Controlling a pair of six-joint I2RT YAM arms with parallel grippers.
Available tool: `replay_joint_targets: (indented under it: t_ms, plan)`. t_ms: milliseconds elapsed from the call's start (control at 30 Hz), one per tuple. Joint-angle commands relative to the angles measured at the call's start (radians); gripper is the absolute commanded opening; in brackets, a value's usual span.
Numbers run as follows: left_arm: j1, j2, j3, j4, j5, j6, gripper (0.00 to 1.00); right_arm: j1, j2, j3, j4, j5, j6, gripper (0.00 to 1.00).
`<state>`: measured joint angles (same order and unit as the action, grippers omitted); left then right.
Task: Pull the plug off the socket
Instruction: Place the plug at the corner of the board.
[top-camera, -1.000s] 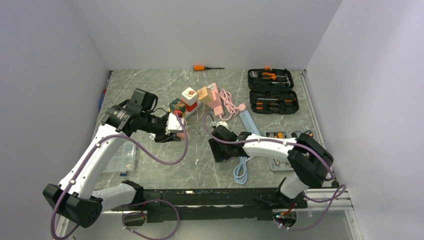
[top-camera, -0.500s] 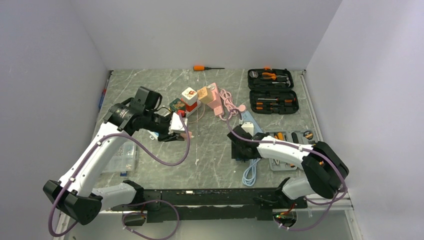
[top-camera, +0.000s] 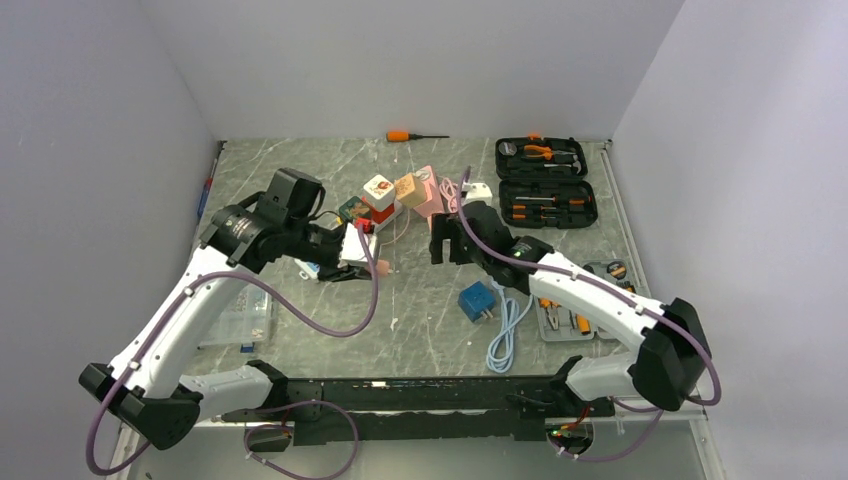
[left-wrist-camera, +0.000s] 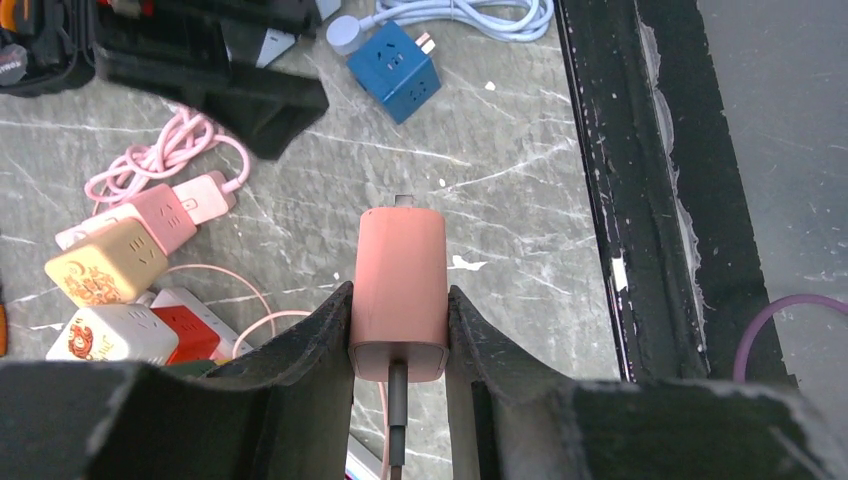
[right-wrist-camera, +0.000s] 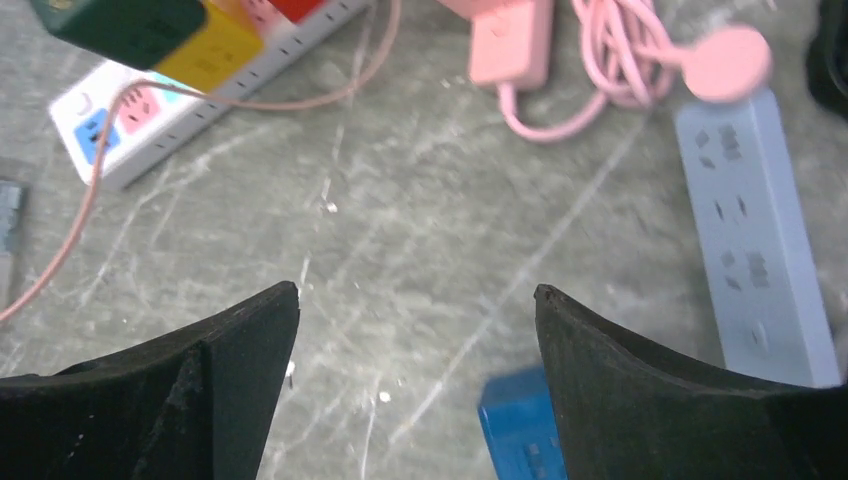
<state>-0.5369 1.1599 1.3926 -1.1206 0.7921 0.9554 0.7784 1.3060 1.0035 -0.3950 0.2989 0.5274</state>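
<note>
My left gripper (left-wrist-camera: 400, 290) is shut on a salmon-pink plug (left-wrist-camera: 400, 270), held off the table with its prong pointing away and a dark cable at its back. In the top view this gripper (top-camera: 362, 258) hangs just left of the white power strip (top-camera: 392, 212), which carries several cube plugs (top-camera: 378, 190). The strip also shows in the left wrist view (left-wrist-camera: 185, 305) and the right wrist view (right-wrist-camera: 130, 120). My right gripper (right-wrist-camera: 417, 290) is open and empty over bare table, right of the strip in the top view (top-camera: 438, 246). A blue cube plug (top-camera: 477, 302) lies loose on the table.
A pink adapter with a coiled pink cable (top-camera: 455, 205) lies right of the strip. A light blue power strip (right-wrist-camera: 755, 230) and a blue cable (top-camera: 505, 340) lie at the right. An open black tool case (top-camera: 545, 180) and an orange screwdriver (top-camera: 405, 135) are at the back. A clear box (top-camera: 240, 320) sits at the left.
My right gripper moved right, let go of the blue cube plug on the table, then swung back toward the pink adapter. My left gripper has barely shifted with the pink plug.
</note>
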Motion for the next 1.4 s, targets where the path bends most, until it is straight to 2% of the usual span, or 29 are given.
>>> replay_joint_targets:
  t_ms: [0,133,267,433,567,733,967,1233,1367]
  plan:
    - [-0.016,-0.025,0.084,-0.009,0.041,-0.022,0.0,-0.002,0.073,-0.097,0.366,-0.112,-0.202,0.88]
    - [-0.023,-0.024,0.176,-0.032,0.035,-0.021,0.0,0.022,0.166,-0.211,0.717,-0.154,-0.352,0.86]
    - [-0.03,-0.033,0.264,-0.035,0.018,-0.024,0.0,0.08,0.28,-0.24,0.943,-0.112,-0.534,0.85]
    - [-0.034,-0.04,0.304,-0.006,0.021,-0.075,0.0,0.168,0.413,-0.254,1.239,0.038,-0.792,0.84]
    - [-0.035,-0.041,0.317,0.0,0.037,-0.108,0.0,0.172,0.505,-0.273,1.455,0.03,-0.888,0.84]
    - [-0.034,-0.04,0.353,0.016,0.021,-0.124,0.0,0.166,0.661,-0.222,1.586,0.023,-0.986,0.84]
    - [-0.035,-0.034,0.405,0.025,0.036,-0.177,0.0,0.164,0.78,-0.108,1.642,0.052,-1.088,0.81]
    - [-0.035,-0.038,0.406,0.025,0.065,-0.234,0.0,0.181,0.83,-0.06,1.726,0.099,-1.164,0.67]
    - [-0.034,-0.04,0.408,0.053,0.071,-0.272,0.0,0.181,0.868,-0.027,1.749,0.112,-1.174,0.52]
